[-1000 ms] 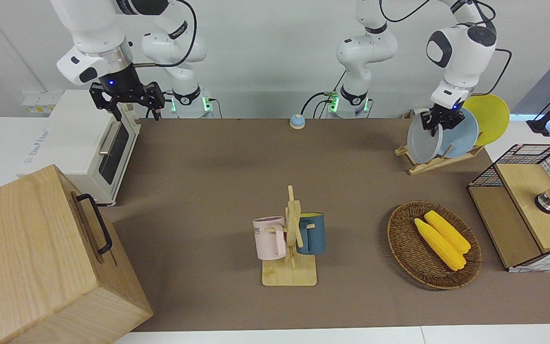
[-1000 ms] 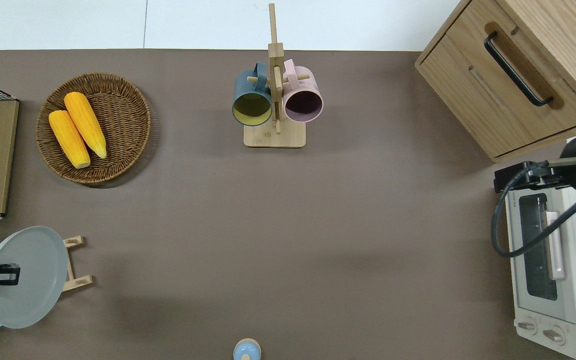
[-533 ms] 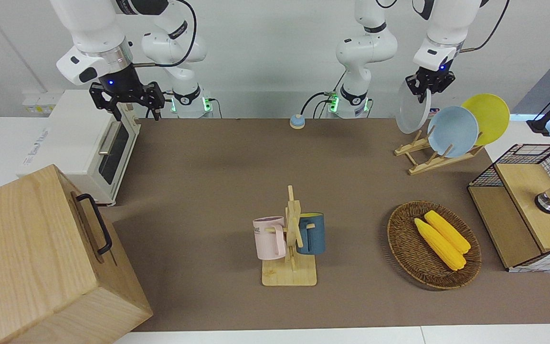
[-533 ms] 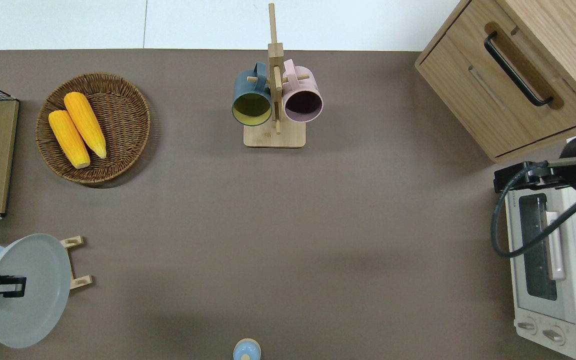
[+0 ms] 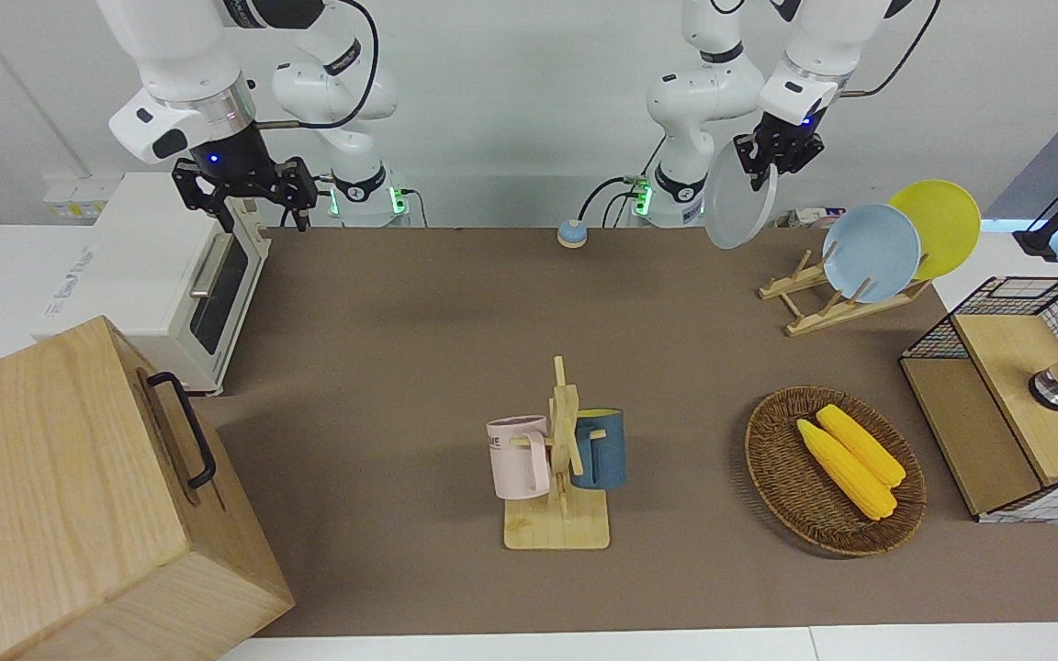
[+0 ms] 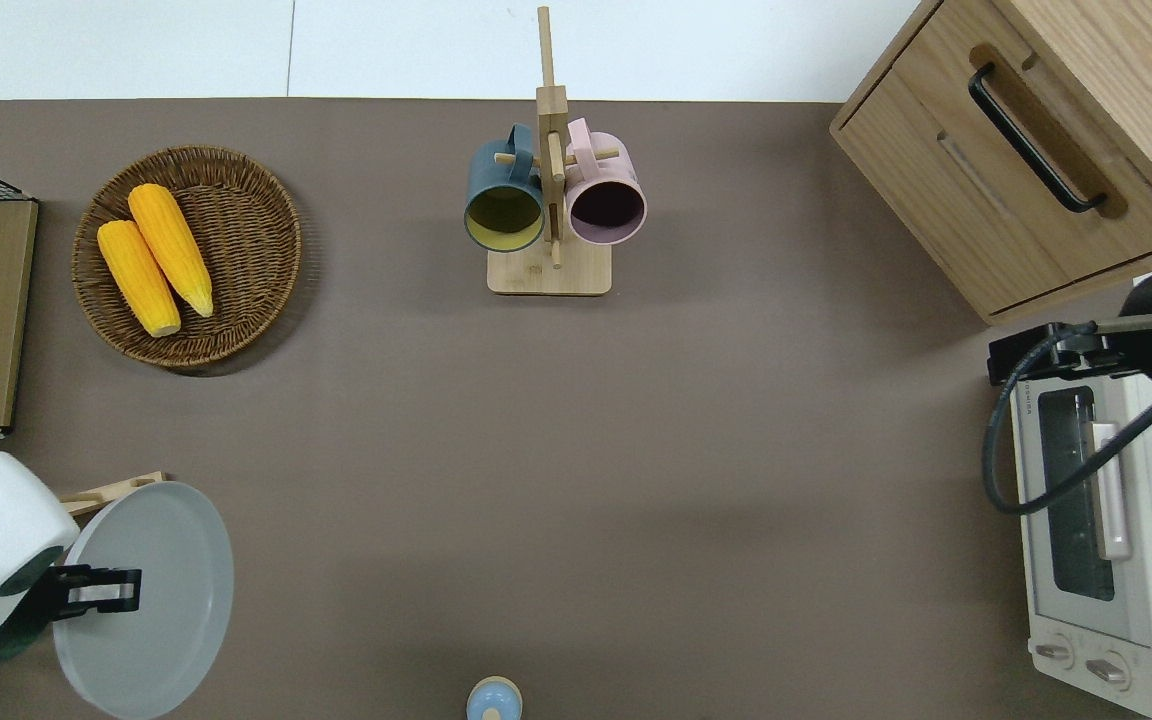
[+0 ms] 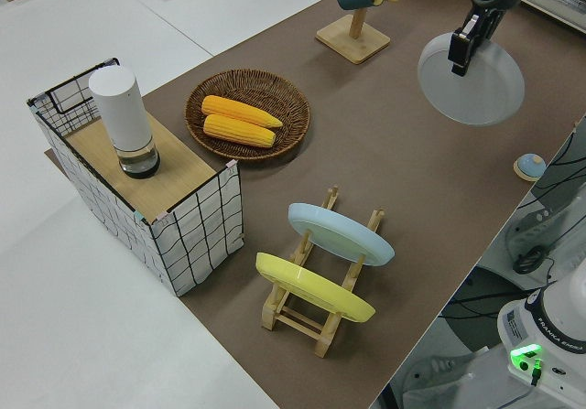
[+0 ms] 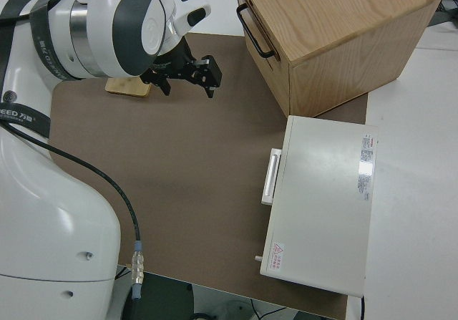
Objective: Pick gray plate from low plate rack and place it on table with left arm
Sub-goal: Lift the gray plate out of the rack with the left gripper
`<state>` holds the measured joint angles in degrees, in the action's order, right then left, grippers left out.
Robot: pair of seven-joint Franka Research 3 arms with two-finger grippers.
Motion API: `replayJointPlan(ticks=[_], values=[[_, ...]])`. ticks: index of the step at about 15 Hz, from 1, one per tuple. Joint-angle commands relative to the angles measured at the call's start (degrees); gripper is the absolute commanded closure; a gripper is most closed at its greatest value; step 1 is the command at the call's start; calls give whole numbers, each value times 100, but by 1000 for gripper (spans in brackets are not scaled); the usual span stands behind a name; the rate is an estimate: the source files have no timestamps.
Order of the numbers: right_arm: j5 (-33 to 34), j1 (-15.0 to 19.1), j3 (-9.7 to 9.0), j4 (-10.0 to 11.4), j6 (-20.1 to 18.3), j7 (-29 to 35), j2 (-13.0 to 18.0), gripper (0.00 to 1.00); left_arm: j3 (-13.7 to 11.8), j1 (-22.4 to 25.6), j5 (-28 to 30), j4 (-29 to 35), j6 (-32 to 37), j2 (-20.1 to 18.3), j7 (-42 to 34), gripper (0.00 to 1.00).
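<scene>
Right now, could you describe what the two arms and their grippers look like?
Both arms are glossy white with rounded joints and dark gray caps. The left gripper and right gripper are black and two-fingered, each under a blue wrist light. Black cables run along them; green lights glow at the bases.

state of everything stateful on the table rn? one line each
gray plate: off the rack, held in the air by its rim
left gripper: shut on the gray plate
low plate rack: front slot empty, two plates standing in it
light-blue plate: in the rack
yellow plate: in the rack
right arm: parked, gripper open
toaster oven: door closed
wooden cabinet: drawer closed
mugs: both hung on the stand
</scene>
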<state>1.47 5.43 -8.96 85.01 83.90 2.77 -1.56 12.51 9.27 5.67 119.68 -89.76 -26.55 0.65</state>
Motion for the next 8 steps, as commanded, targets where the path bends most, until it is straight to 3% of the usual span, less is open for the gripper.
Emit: replayJointPlan(ticks=[1,8], values=[[-15,-42,34,-37,-5,22,-2,17,-73,48,548,90,64,19,24,1000],[-15,-42,34,-37,-5,22,-2,17,-135,188,1489,811,-542,282,-608,1000]])
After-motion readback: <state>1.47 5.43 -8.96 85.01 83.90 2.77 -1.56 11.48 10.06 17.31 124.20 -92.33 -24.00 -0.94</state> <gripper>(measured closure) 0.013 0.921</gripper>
